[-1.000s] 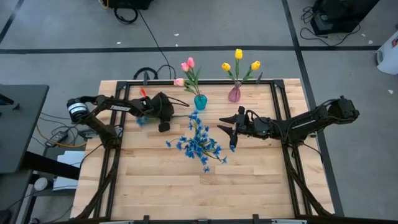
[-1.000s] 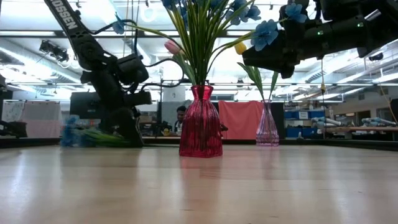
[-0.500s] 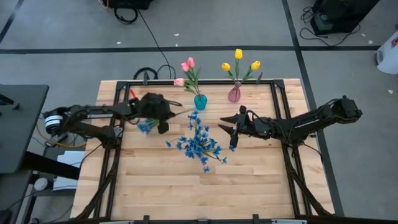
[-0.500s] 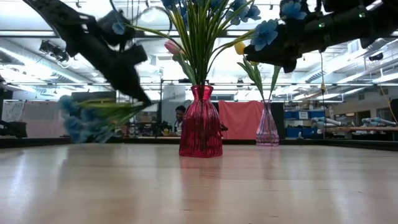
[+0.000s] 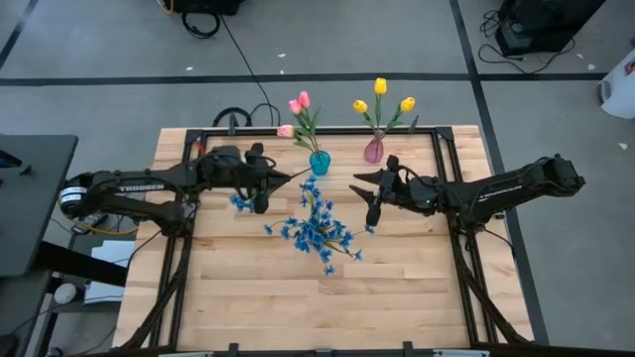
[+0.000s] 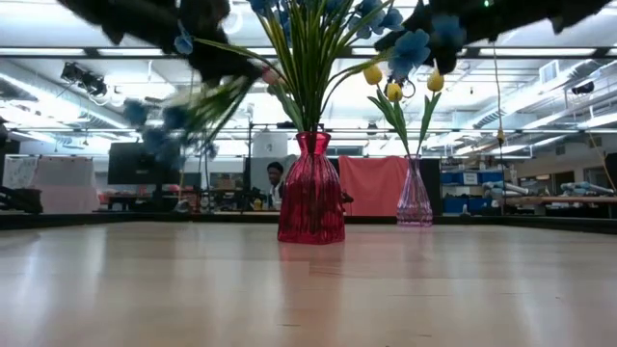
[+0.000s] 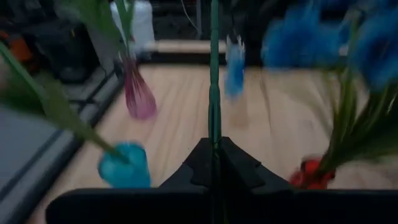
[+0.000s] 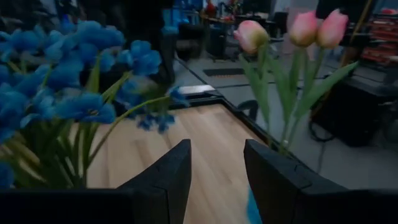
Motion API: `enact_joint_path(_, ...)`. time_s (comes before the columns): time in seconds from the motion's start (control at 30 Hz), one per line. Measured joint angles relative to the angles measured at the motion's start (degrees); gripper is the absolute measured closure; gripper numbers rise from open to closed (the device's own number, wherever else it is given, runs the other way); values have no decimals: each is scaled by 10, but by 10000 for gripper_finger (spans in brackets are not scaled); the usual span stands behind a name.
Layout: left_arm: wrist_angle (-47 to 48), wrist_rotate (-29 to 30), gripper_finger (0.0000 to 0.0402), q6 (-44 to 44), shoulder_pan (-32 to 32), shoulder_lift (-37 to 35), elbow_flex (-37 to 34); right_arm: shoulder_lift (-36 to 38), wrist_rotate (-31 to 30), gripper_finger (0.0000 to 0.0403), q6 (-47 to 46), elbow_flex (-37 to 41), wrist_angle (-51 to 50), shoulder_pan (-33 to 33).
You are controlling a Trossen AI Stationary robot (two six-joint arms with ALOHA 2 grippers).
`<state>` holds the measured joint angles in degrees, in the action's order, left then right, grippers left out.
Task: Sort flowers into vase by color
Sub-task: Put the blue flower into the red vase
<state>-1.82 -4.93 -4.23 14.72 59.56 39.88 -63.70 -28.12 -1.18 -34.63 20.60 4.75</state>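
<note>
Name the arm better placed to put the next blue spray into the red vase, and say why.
Left. The left gripper is shut on a blue spray beside the red vase's bouquet. The right gripper hovers open and empty on the other side.

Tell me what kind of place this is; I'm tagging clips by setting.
Probably a robotics lab or workshop: a wooden table with mounted arms, ceiling strip lights over an open room, and monitors on benches behind.
</note>
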Motion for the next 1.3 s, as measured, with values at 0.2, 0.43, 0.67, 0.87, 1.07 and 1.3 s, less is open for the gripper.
enact_joint_path(0.2,110,29,377,0,-15,5,124,23,2,243,25,-74,-117,-1)
enact_joint_path(0.43,173,29,377,-46,-15,68,234,-6,63,243,114,-121,-38,-12)
enact_joint_path(0.67,179,27,376,-75,-24,104,282,-7,131,243,100,-124,16,-55)
enact_joint_path(0.87,167,25,376,-90,-36,106,283,-9,194,243,86,-124,52,-84)
enact_joint_path(1.07,142,24,376,-103,-39,115,283,-9,255,243,81,-124,86,-103)
enact_joint_path(1.3,115,22,376,-106,-39,138,283,-9,282,243,63,-124,105,-114)
